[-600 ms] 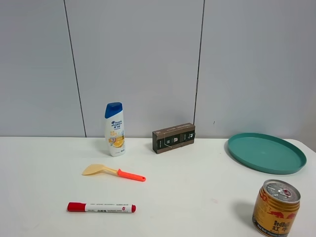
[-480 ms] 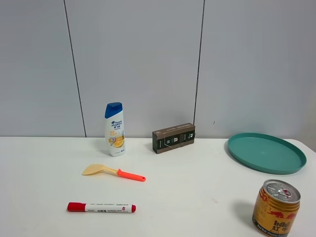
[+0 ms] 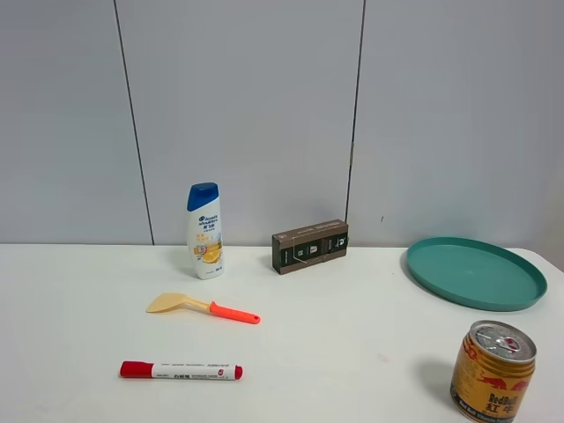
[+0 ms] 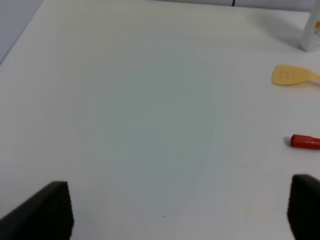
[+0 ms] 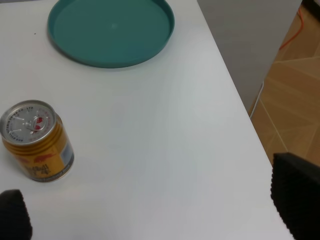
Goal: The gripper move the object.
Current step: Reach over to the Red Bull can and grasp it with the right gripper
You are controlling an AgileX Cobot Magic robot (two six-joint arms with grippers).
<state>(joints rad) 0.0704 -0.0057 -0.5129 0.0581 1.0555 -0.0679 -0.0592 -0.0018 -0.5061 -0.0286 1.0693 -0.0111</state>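
The gold Red Bull can [image 3: 492, 372] stands upright at the table's front right, silver pull-tab top up. In the right wrist view the can [image 5: 36, 140] is beside one black fingertip [image 5: 12, 215], untouched. My right gripper [image 5: 155, 210] is open and empty over bare table near the can. My left gripper [image 4: 175, 220] is open and empty over the bare left side of the table, far from the can. Neither gripper shows in the exterior high view.
A teal plate [image 3: 476, 273] lies behind the can, also in the right wrist view [image 5: 111, 30]. A white shampoo bottle [image 3: 204, 231], a yellow spatula [image 3: 203, 307] and a red marker [image 3: 181, 371] lie left of centre, a brown box near the centre. The table's right edge [image 5: 240, 100] drops to the floor.
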